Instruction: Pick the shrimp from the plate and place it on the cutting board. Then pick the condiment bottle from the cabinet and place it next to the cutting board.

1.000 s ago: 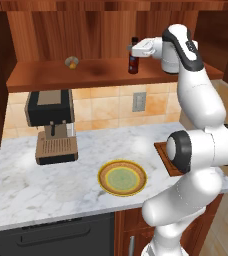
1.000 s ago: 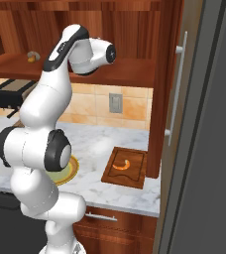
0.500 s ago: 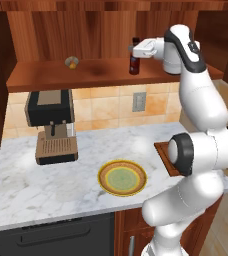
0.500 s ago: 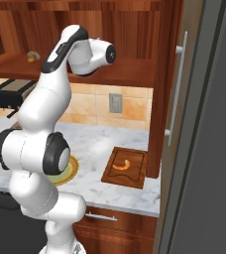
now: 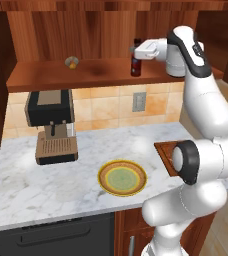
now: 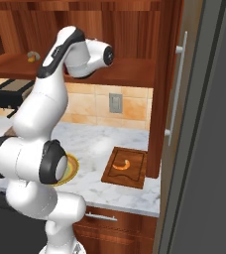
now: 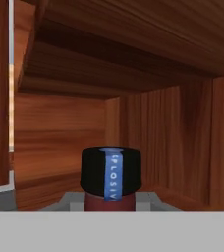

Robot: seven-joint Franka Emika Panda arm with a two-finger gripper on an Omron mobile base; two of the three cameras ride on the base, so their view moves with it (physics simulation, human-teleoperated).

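Note:
The condiment bottle (image 5: 135,59) stands upright at the cabinet (image 5: 86,30) shelf with my gripper (image 5: 137,50) shut on its neck. Its black cap (image 7: 110,170) fills the lower middle of the hand view, and my gripper (image 7: 110,201) closes on the dark red neck just below it. The small orange shrimp (image 6: 122,164) lies on the dark cutting board (image 6: 135,174) at the counter's right end. In the left base view my arm partly covers the cutting board (image 5: 163,149). The plate (image 5: 103,176) rests bare near the counter's front edge.
A small round yellowish object (image 5: 72,62) sits on the shelf left of the bottle. A black coffee machine (image 5: 51,125) stands on the counter's left side. A tall panel with a long handle (image 6: 177,89) rises right of the cutting board.
The hand with the bottle has shifted very slightly to the right. Nothing else has moved.

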